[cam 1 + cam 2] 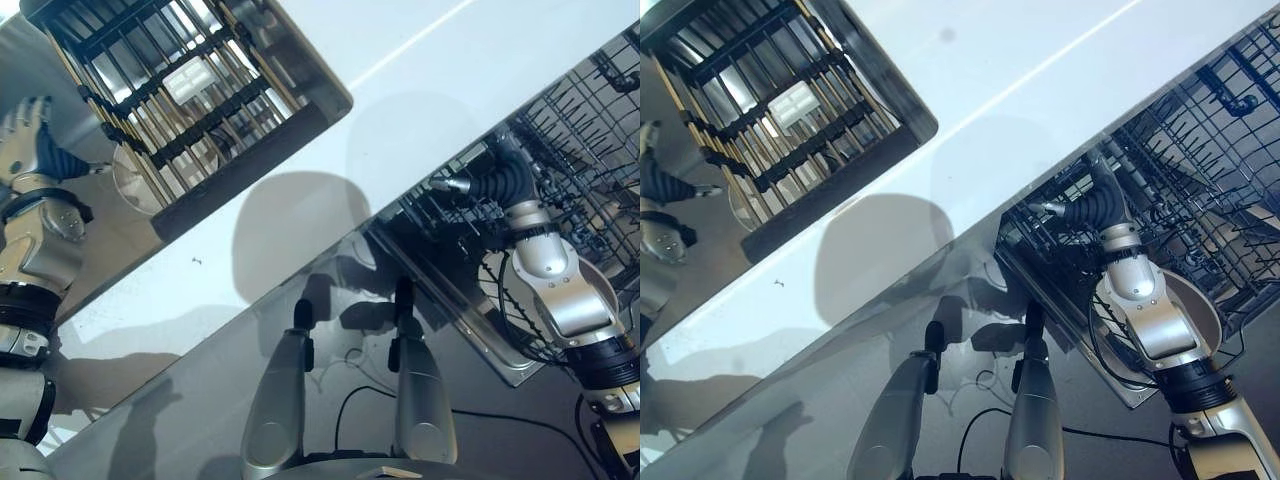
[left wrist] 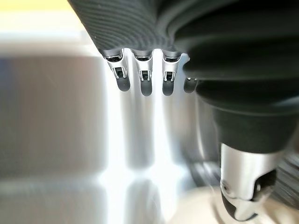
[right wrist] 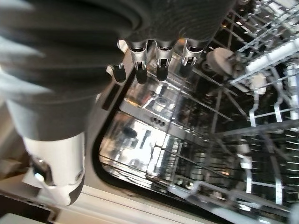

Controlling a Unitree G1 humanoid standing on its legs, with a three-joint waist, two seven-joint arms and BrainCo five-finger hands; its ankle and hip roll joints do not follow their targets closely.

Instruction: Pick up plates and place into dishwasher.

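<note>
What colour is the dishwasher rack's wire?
Dark, blue-black wire on the dishwasher rack; clearest in the right eye view.

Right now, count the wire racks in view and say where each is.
2. A dark drying rack sits at upper left, beside the open left hand. The dishwasher rack is at right, with the open right hand reaching over it. Others may be hidden.

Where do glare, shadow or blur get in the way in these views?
Left wrist view: strong white glare on the metal surface past the left hand, background soft. Right wrist view: dishwasher rack reflective, edges blurred. Left eye view: broad shadow on the white counter.
</note>
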